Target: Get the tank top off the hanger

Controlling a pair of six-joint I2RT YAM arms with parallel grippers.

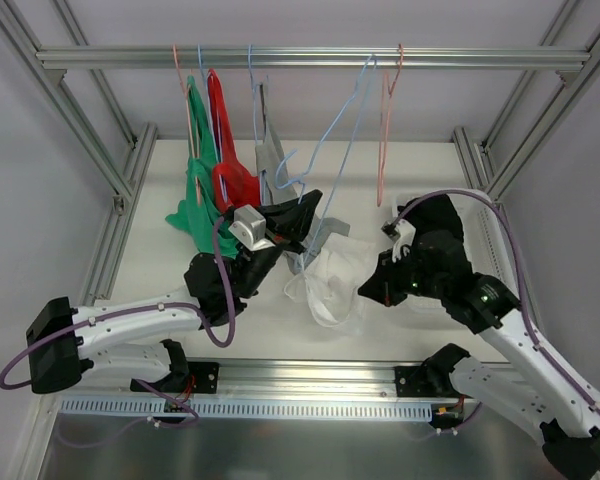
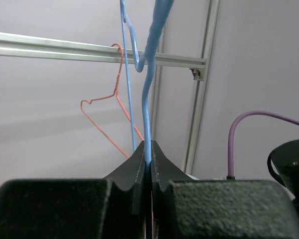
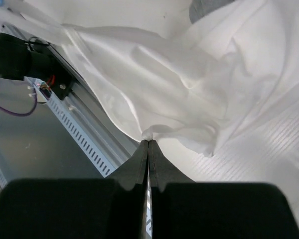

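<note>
The light blue wire hanger [image 2: 148, 99] is held tilted, off the top rail [image 1: 310, 57]. My left gripper [image 2: 148, 149] is shut on its wire; from above the left gripper [image 1: 308, 208] is at the hanger's lower part [image 1: 332, 140]. The white tank top [image 1: 330, 285] droops in a crumpled heap onto the table below it. My right gripper [image 3: 148, 143] is shut on a pinched fold of the white tank top [image 3: 189, 84], at its right side [image 1: 366, 292]. Where cloth meets hanger is in view below my left gripper.
A green top [image 1: 195, 195], a red top [image 1: 226, 160] and a grey top [image 1: 270, 150] hang on the rail to the left. A bare pink hanger [image 1: 385, 120] hangs to the right, also the pink hanger [image 2: 114, 99]. The slotted front rail [image 3: 74, 124] runs below the cloth.
</note>
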